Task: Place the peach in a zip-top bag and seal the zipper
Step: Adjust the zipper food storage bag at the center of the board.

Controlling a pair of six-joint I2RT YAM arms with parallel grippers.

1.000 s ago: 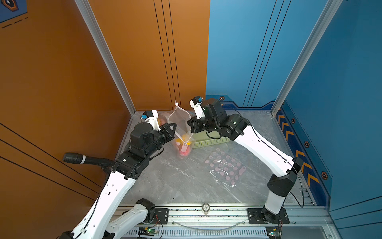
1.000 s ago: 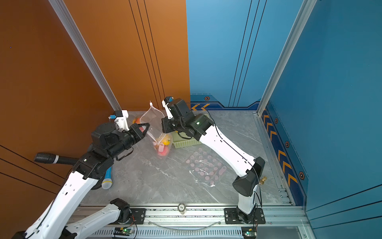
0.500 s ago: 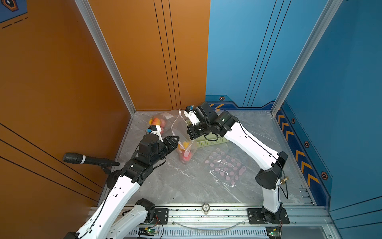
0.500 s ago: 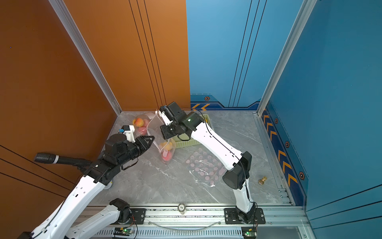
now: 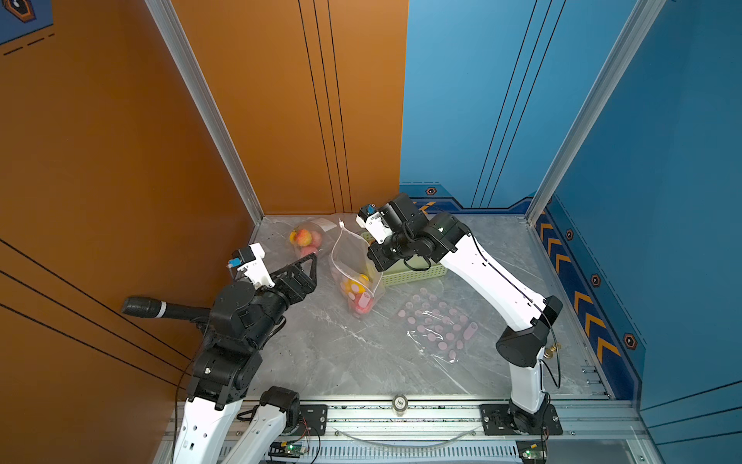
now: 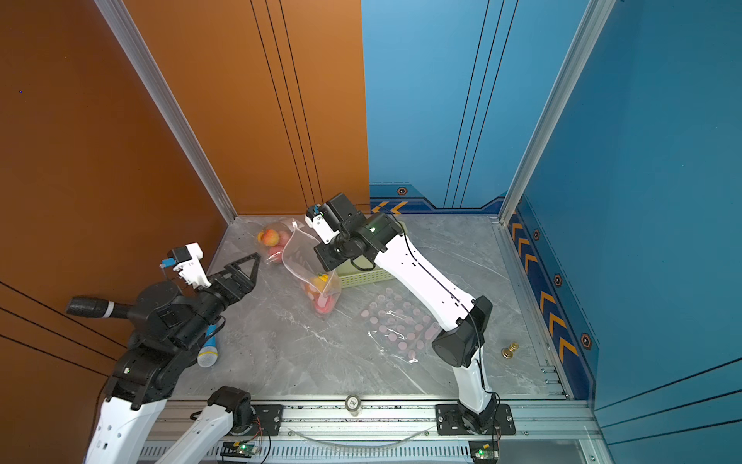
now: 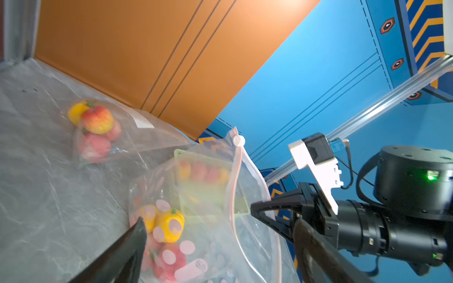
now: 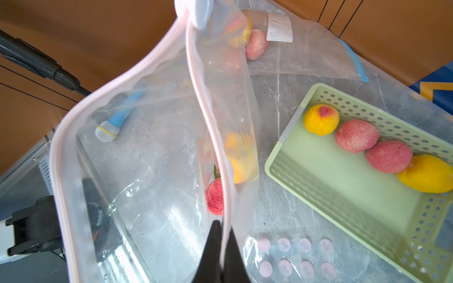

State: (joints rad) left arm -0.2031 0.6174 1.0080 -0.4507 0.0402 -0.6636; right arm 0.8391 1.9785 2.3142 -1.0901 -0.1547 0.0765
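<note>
A clear zip-top bag (image 5: 353,261) (image 6: 303,259) printed with pink dots hangs upright near the back of the table. My right gripper (image 8: 221,224) (image 5: 375,259) is shut on its pink zipper rim. The mouth gapes wide in the right wrist view, and the white slider (image 8: 196,9) (image 7: 239,141) sits at the far end. A yellow peach (image 7: 170,225) (image 8: 241,156) and a red peach (image 8: 215,196) lie at the bag's bottom. My left gripper (image 7: 218,220) (image 5: 307,267) stands open just left of the bag, holding nothing.
A green basket (image 8: 269,169) (image 5: 413,273) with several peaches stands behind the right gripper. A second bag of fruit (image 5: 305,239) lies in the back left corner. A flat dotted bag (image 5: 437,325) lies front right, a toy microphone (image 6: 208,349) front left, and a brass piece (image 6: 510,350) far right.
My left gripper has opened, let go of the bag's rim and drawn back to the left. The right gripper has kept its hold and lowered the bag towards the table.
</note>
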